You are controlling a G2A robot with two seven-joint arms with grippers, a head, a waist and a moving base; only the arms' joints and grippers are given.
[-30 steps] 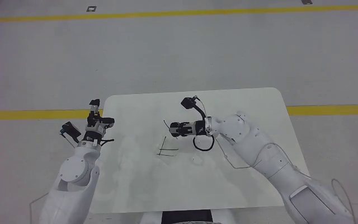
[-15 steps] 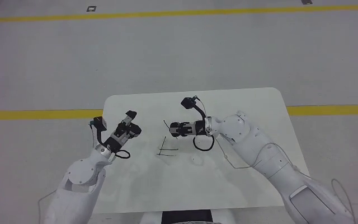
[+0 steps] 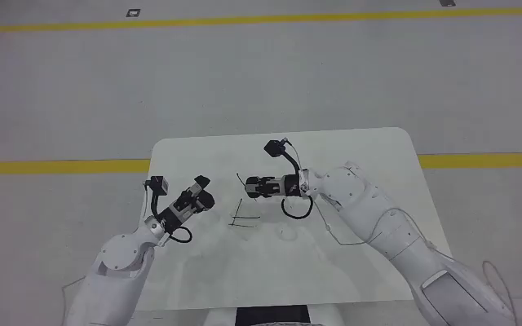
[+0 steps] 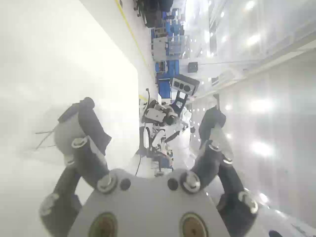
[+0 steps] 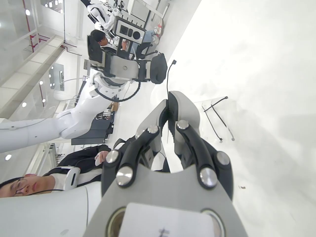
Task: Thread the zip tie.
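Your left hand (image 3: 201, 196), released and empty, has swung in over the worktop (image 3: 367, 163) toward your right hand (image 3: 253, 187), clenched on the zip tie (image 5: 167, 80) above mid-worktop; threading looks close.

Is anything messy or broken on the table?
Nothing looks broken or spilled. The spare zip ties lie crossed over each other near the middle of the table, not in a neat row. The right gripper pinches one zip tie.
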